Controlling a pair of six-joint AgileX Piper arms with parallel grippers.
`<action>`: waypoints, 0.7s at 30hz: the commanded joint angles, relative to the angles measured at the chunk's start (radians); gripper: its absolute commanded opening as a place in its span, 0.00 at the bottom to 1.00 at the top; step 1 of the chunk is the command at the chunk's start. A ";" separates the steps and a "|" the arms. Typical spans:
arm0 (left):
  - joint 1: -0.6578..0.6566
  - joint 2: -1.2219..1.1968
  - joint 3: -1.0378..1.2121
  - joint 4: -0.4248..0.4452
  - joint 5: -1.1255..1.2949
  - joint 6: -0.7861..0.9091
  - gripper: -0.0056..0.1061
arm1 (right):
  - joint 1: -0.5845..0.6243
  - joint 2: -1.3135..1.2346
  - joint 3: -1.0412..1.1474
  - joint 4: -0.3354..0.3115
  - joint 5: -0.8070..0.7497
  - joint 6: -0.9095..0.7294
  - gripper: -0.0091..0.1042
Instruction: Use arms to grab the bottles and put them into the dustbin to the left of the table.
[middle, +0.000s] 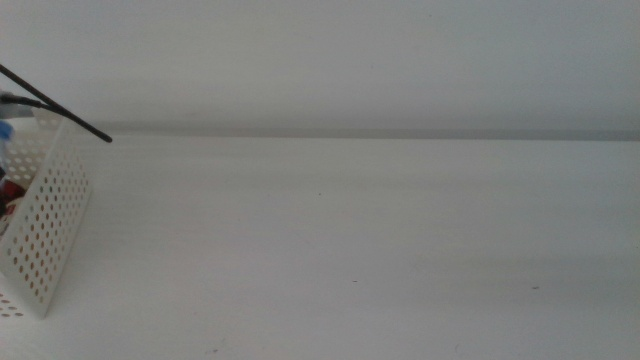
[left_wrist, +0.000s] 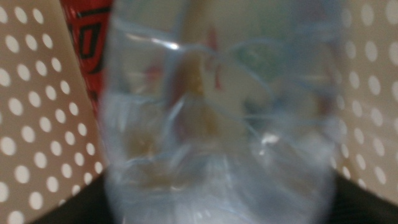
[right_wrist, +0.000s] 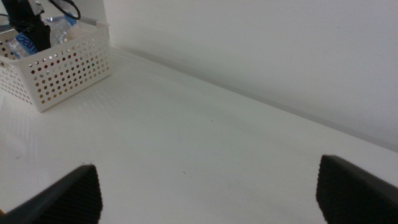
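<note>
The clear water bottle (left_wrist: 217, 118) fills the left wrist view, blurred and very close, between the dark jaws of my left gripper (left_wrist: 217, 208), which is opening. The bottle is inside the white perforated dustbin (left_wrist: 25, 124), with the red cola can (left_wrist: 87, 37) behind it. In the middle view the dustbin (middle: 55, 230) stands at the table's left edge, with a bit of red (middle: 8, 192) and blue (middle: 3, 132) showing inside. My right gripper (right_wrist: 208, 177) is open and empty above the table (right_wrist: 186, 124), far from the dustbin (right_wrist: 62, 74).
A black cable (middle: 60, 112) of the left arm (right_wrist: 28, 22) slants over the dustbin's top. The white wall rises behind the table's far edge (middle: 400, 135).
</note>
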 joint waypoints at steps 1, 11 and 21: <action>-0.001 -0.011 -0.014 0.004 -0.020 0.010 0.79 | -0.002 -0.004 0.007 -0.004 0.004 0.000 0.89; -0.143 -0.138 -0.062 0.080 0.093 -0.284 0.89 | -0.002 -0.004 0.007 -0.004 0.004 0.000 0.89; -0.429 -0.503 0.131 0.113 0.004 -0.272 0.89 | -0.002 -0.004 0.007 -0.004 0.004 0.000 0.89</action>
